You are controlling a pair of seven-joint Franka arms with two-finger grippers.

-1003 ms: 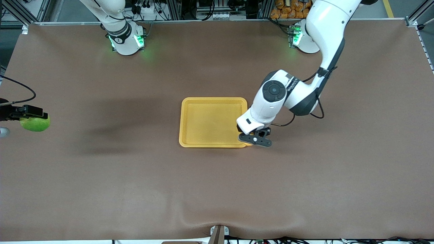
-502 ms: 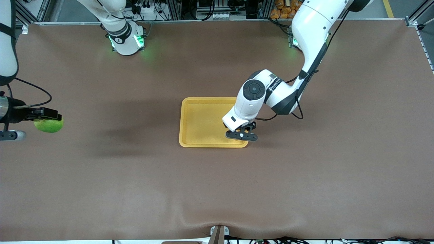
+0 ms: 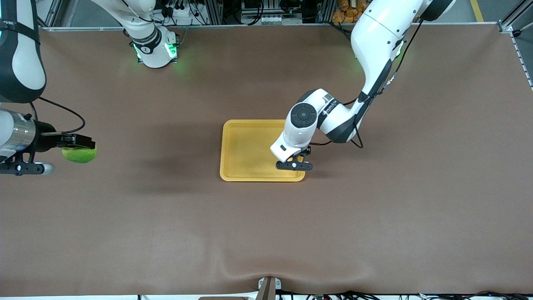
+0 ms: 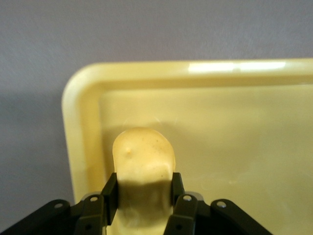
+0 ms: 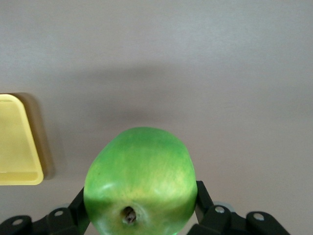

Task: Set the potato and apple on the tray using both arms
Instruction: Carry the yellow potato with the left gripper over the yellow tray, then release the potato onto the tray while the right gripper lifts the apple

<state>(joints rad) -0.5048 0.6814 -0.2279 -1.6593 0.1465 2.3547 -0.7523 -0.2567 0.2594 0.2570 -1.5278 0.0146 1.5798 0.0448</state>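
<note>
The yellow tray [image 3: 250, 150] lies in the middle of the table. My left gripper [image 3: 294, 165] is shut on the yellow-orange potato [image 4: 144, 169] and holds it over the tray's corner nearest the front camera, toward the left arm's end. In the front view the potato is hidden under the gripper. The left wrist view shows the tray's rim [image 4: 78, 127] beside the potato. My right gripper [image 3: 79, 143] is shut on the green apple [image 3: 80, 155] above the table near the right arm's end, well away from the tray. The right wrist view shows the apple [image 5: 139, 181] with its stem dimple.
The brown table cover [image 3: 266, 233] is smooth near the front edge. A tray corner [image 5: 17, 147] shows in the right wrist view. Both arm bases stand along the table's edge farthest from the camera.
My left gripper has moved with the potato from beside the tray's corner to over the tray. My right gripper has carried the apple toward the tray from the table's end.
</note>
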